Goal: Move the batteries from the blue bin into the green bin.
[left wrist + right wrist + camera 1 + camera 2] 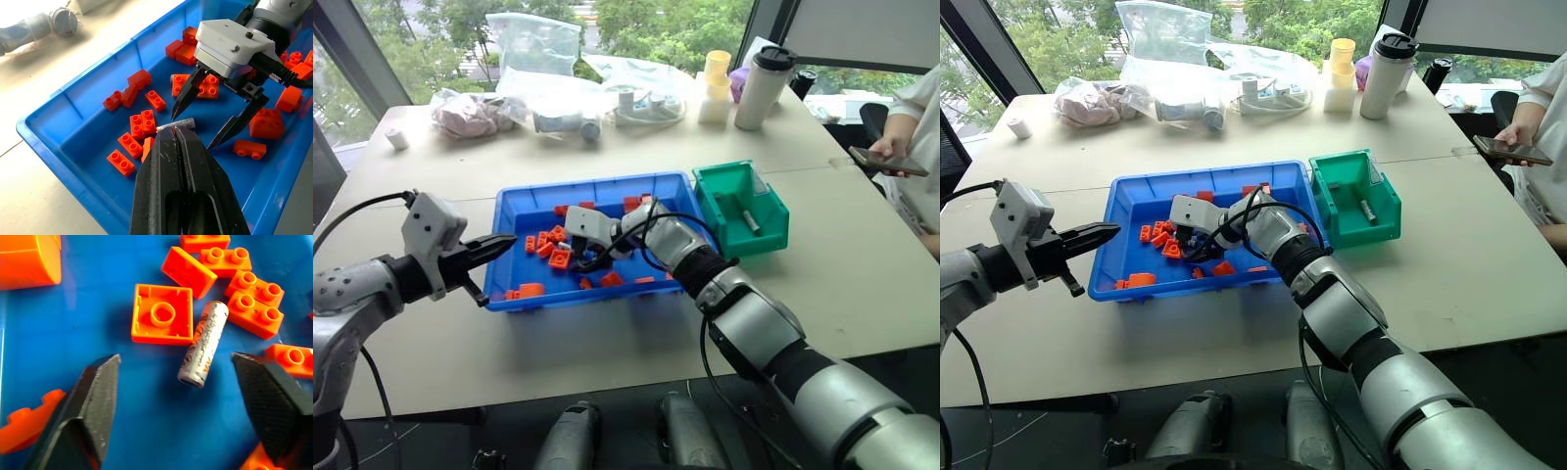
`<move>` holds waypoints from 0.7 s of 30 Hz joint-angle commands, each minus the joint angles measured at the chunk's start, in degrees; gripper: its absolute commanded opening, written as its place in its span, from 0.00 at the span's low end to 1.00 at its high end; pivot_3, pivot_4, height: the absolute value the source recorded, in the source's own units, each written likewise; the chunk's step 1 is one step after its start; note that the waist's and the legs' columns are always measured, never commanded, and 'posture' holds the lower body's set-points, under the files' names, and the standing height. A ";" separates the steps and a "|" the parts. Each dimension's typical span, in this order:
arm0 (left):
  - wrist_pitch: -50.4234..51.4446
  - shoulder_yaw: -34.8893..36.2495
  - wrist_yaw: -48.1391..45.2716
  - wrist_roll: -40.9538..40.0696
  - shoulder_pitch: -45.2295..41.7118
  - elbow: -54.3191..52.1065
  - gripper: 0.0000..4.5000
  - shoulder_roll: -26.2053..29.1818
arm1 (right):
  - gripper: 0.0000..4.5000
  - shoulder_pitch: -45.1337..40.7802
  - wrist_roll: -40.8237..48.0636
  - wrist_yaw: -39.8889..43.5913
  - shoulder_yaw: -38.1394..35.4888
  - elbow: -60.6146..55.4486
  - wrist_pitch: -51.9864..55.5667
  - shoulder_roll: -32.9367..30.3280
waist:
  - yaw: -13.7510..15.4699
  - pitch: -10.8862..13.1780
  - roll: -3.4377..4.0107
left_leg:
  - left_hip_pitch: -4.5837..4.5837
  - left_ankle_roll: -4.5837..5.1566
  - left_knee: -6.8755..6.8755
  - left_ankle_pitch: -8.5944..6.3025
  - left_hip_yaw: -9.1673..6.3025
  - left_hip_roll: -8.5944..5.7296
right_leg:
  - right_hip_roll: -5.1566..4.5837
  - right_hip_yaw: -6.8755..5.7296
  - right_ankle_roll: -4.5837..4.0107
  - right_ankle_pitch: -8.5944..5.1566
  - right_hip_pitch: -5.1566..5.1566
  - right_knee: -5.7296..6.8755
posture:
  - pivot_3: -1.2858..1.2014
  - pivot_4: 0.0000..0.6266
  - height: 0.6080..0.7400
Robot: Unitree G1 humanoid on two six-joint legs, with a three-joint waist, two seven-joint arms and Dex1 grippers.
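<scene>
A silver-grey battery (pixel 203 345) lies among orange bricks on the floor of the blue bin (pixel 514 211). My right gripper (pixel 175 357) is down inside the bin, open, with one finger on each side of that battery and not touching it. The left wrist view shows the same battery (pixel 177 123) just beyond the left gripper. My left gripper (pixel 504 242) is shut and empty, hovering at the bin's left rim and pointing in. To the right of the blue bin stands the green bin (pixel 769 230), with one battery (pixel 750 221) inside.
Orange bricks (pixel 559 258) are scattered over the blue bin's floor. Plastic bags (pixel 533 44), a white tumbler (pixel 762 86) and yellow cups (pixel 716 83) line the table's far side. At the right edge a person holds a phone (pixel 886 160).
</scene>
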 commanded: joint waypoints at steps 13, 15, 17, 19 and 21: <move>-1.80 -0.57 1.89 0.66 -0.85 -1.67 0.00 -1.57 | 0.01 2.96 1.72 -0.29 -11.83 -27.07 14.12 -11.87 | 0.83 0.04 0.06 | -0.12 -0.01 0.10 0.00 -0.06 -0.06 | -0.04 -0.03 0.00 0.00 -0.02 0.00 | 0.52 0.24 1.00; -2.11 -1.24 1.88 0.81 -1.22 -1.36 0.00 -2.12 | 0.01 5.55 2.88 -1.44 -15.81 -37.24 21.91 -16.48 | 1.21 0.03 0.05 | -0.19 0.00 0.14 0.00 -0.05 -0.09 | -0.07 -0.05 0.01 0.00 -0.03 -0.04 | 0.52 0.24 1.00; -2.77 -2.50 1.71 1.32 -1.88 -0.51 0.00 -2.59 | 0.01 7.65 4.00 -2.33 -20.09 -45.12 30.72 -21.37 | 1.60 0.03 0.05 | -0.18 0.00 0.12 0.00 -0.04 -0.08 | -0.10 -0.04 0.01 0.01 -0.04 -0.05 | 0.52 0.24 1.00; -3.62 -3.98 1.33 1.84 -2.88 0.65 0.00 -3.01 | 0.01 10.21 4.83 -2.76 -23.51 -51.55 37.14 -26.75 | 1.79 0.02 0.04 | -0.15 0.00 0.11 0.00 -0.04 -0.05 | -0.09 -0.04 0.01 0.00 -0.02 -0.04 | 0.52 0.24 1.00; -4.42 -5.20 0.70 2.27 -4.07 1.99 0.00 -3.30 | 0.01 12.90 5.40 -3.04 -25.04 -55.94 41.05 -31.23 | 1.81 0.02 0.04 | -0.14 0.00 0.11 0.00 -0.02 -0.04 | -0.10 -0.05 0.00 0.00 0.01 -0.05 | 0.52 0.24 1.00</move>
